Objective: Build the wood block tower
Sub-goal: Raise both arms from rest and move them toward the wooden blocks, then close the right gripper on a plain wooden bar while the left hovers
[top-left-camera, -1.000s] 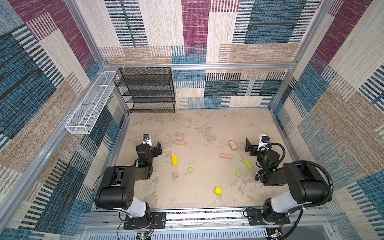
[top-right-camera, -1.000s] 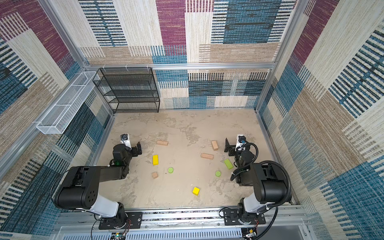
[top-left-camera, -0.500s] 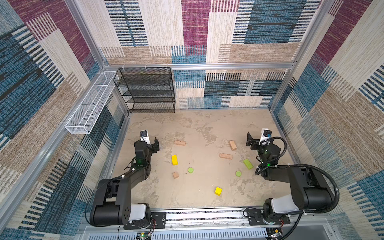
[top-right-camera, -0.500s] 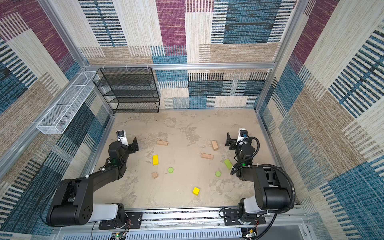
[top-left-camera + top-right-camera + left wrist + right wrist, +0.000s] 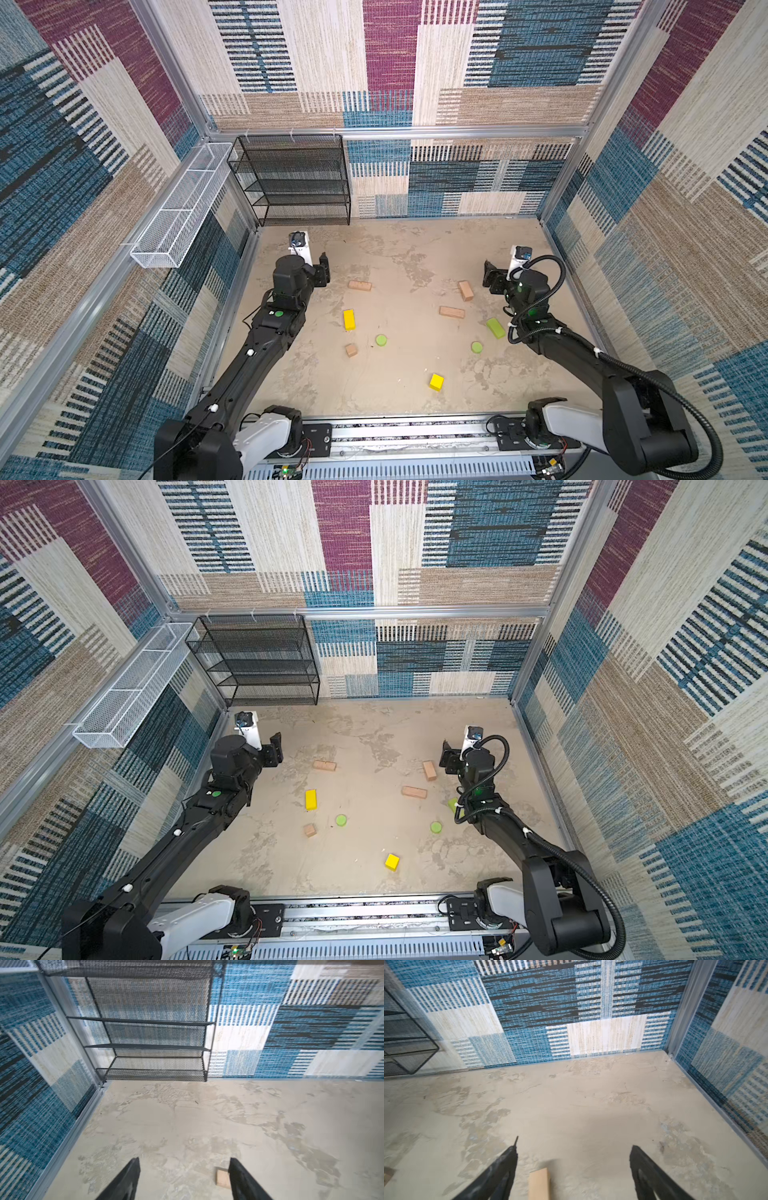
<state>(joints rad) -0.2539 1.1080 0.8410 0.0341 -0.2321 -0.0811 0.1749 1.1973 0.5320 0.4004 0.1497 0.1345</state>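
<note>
Right end effector (image 5: 574,1147) advanced, tan bar (image 5: 539,1184) just beside (untouched).

Was a robotics lab booth: patterned wall panels (image 5: 390,62), metal frame (image 5: 457,132), mounting rail (image 5: 415,434) along the bottom edge.
</note>
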